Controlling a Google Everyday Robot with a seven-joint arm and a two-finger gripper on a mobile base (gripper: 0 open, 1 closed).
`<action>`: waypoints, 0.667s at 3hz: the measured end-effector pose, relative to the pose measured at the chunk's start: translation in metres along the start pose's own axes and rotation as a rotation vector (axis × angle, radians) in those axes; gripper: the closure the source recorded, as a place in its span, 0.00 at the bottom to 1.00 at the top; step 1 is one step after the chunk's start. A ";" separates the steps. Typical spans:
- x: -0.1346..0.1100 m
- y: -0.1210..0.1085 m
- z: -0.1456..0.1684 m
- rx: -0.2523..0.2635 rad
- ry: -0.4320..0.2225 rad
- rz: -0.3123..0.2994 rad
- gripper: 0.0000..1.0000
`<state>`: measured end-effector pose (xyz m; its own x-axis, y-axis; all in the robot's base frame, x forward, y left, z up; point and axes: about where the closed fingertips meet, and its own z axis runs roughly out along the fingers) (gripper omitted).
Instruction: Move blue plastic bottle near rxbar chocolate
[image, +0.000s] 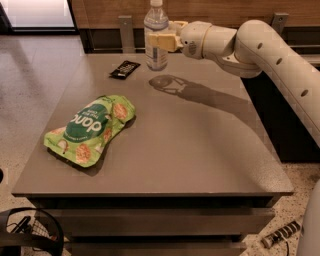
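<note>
A: Bottle (156, 22)?
B: Hanging upright over the far edge of the worktop (200, 150), a little left of that edge's middle. Not touching the surface, judging by the shadow (172, 85) lying apart from the base, closer to the centre.

A: Gripper (159, 37)?
B: Sitting over the far edge too, pinching the bottle around the label band. Pressing one pale yellow finger (162, 41) across the front of the bottle, with a second one partly showing behind. Leaving the white cap (156, 3) and the neck sticking up above.

A: Arm (260, 45)?
B: Reaching in from the right edge, passing above the far right corner, ending at the gripper.

A: Bar (125, 69)?
B: Lying flat close to the far edge, on the side of the far left corner, showing a black wrapper. Sitting just left of the bottle and slightly nearer, close but not touching.

A: Anything else?
B: Bag (92, 129), green, lying flat by the left edge, roughly halfway between the far and near corners. Keeping well apart from bar and bottle alike.
</note>
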<state>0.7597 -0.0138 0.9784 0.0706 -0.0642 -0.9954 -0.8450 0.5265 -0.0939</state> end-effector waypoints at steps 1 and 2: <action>0.034 -0.004 0.026 0.048 0.106 0.003 1.00; 0.050 -0.007 0.040 0.081 0.129 -0.009 1.00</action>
<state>0.7897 0.0131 0.9289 0.0051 -0.1750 -0.9846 -0.7987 0.5917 -0.1093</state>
